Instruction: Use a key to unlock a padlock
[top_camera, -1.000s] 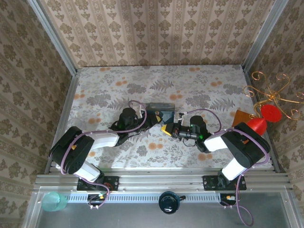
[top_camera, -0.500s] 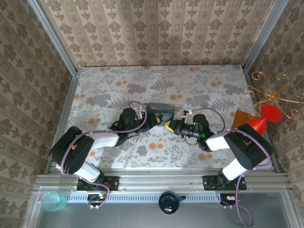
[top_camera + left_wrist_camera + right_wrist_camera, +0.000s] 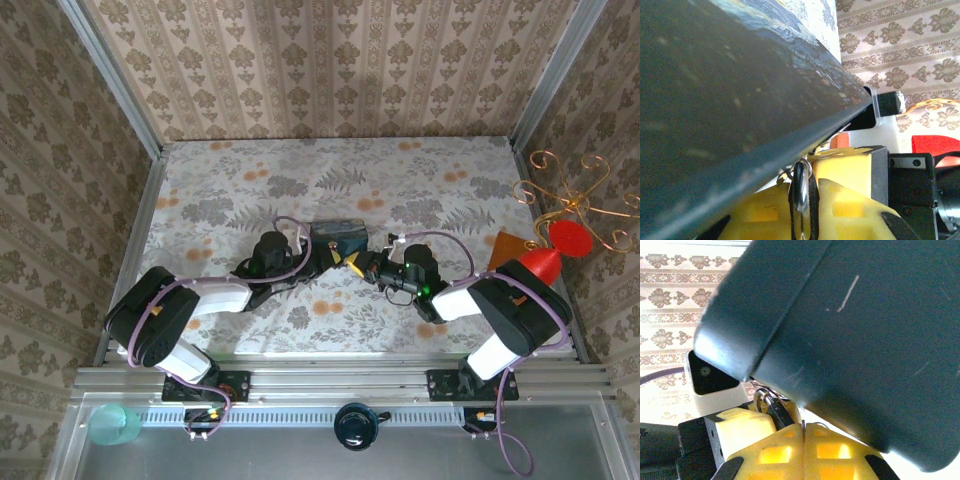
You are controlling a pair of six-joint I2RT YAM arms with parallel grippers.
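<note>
In the top view both grippers meet just in front of the blue swirly tin (image 3: 337, 234). My left gripper (image 3: 333, 258) comes in from the left and my right gripper (image 3: 353, 264) from the right. In the left wrist view my left gripper (image 3: 801, 202) is shut on the small dark padlock (image 3: 801, 187), right under the tin's edge (image 3: 740, 100). In the right wrist view my right gripper (image 3: 804, 429) is shut on a thin metal key (image 3: 803, 424). Its tip sits just beside the padlock (image 3: 777, 412), whose shackle (image 3: 761, 398) points up towards the tin (image 3: 855, 340).
A gold wire stand (image 3: 572, 195), a red cone (image 3: 543, 262) and a brown piece (image 3: 505, 248) sit at the table's right edge. A teal cup (image 3: 110, 424) stands below the front rail at the left. Wallpapered walls close in the floral tablecloth (image 3: 250, 180).
My right gripper has moved left and slightly away from me, closing on the left gripper in front of the tin. The left gripper has stayed nearly in place.
</note>
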